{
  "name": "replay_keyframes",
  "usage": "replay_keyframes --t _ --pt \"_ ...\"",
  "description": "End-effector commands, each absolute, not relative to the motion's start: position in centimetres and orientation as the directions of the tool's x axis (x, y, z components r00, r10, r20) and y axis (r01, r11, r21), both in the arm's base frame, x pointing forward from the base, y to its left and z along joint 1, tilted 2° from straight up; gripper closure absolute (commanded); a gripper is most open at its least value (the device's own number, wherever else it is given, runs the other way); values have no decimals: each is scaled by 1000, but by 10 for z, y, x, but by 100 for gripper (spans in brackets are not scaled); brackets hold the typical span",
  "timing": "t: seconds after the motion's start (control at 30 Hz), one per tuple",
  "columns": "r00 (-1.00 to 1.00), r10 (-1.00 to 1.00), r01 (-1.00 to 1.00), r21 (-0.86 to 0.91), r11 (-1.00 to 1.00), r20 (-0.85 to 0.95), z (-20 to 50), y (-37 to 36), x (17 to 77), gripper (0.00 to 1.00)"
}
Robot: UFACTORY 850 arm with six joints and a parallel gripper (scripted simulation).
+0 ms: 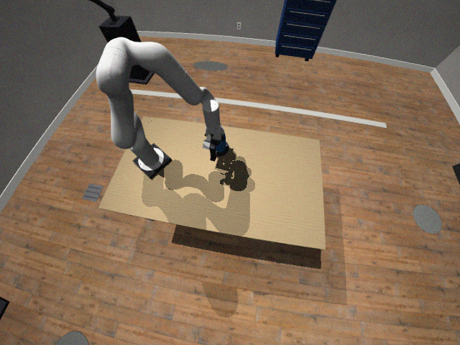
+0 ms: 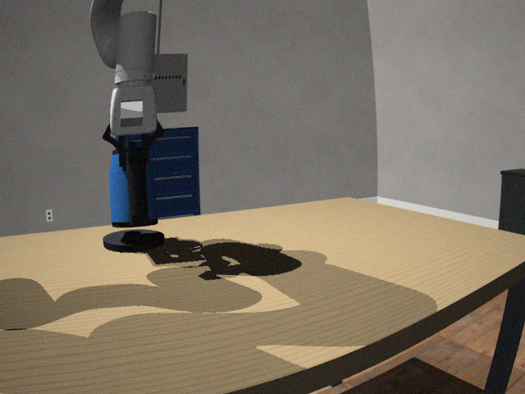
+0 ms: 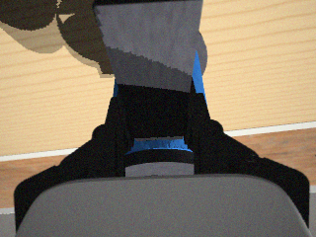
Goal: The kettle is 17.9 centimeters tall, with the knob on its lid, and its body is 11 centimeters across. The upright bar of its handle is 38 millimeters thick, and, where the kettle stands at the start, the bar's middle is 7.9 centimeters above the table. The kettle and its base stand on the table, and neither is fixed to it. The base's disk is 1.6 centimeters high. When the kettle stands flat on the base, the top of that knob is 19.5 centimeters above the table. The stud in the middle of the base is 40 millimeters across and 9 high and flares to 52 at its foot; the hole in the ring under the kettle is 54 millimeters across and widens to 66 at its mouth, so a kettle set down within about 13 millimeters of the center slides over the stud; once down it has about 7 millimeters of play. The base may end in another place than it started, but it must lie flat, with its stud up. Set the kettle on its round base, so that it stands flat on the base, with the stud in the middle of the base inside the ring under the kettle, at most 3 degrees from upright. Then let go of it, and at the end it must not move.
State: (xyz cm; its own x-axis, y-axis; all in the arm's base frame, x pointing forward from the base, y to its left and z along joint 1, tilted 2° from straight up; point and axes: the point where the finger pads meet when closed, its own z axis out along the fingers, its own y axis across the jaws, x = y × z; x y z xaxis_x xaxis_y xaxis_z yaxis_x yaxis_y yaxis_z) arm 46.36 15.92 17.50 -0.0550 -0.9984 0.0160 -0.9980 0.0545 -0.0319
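Left of the middle of the desk [image 1: 282, 178] [image 2: 381, 237] [image 3: 257, 59], your exterior view shows the blue kettle [image 2: 119, 188] [image 3: 159, 143] hanging just above its round base [image 2: 111, 242], with a thin gap between them. It looks close to upright, as you would want for the ring to slide over the stud. A little right of the kettle's middle, the fingers [image 2: 134, 158] are clamped on the handle's dark upright bar [image 2: 138, 194] [image 3: 153, 54], probably because the bar suits their reach better than the wide body. Holding the kettle clear lets you correct its place before lowering; lowered off-center, I judge, it could ride on the stud and tilt.

From the exterior view you get that gap, which the top view hides behind arm and gripper. The wrist view gives you the bar between both fingers, though you cannot tell from it where the stud lies. The top view alone shows you the arm's mounting plate [image 1: 166, 160] at the desk's left.
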Motion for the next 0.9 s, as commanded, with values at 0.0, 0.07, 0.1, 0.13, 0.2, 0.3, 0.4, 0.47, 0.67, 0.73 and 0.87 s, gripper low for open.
replay_keyframes --t 0.0,0.07,0.1,0.13,0.2,0.3,0.4,0.47,0.67,0.73,0.87 --pt "-55 -998 -998 -34 55 15 176 166 462 100" --pt "-55 -998 -998 -34 55 15 176 168 462 100" --pt "-55 -998 -998 -34 55 15 176 168 462 100" --pt "-55 -998 -998 -34 55 15 176 168 462 100" --pt "-55 -998 -998 -34 55 15 176 169 461 100" --pt "-55 -998 -998 -34 55 15 176 171 461 100" --pt "-55 -998 -998 -34 55 15 175 173 460 100" --pt "-55 -998 -998 -34 55 15 175 173 460 100" --pt "-55 -998 -998 -34 55 15 175 174 460 100" --pt "-55 -998 -998 -34 55 15 175 174 460 100" --pt "-55 -998 -998 -34 55 15 175 175 460 100"
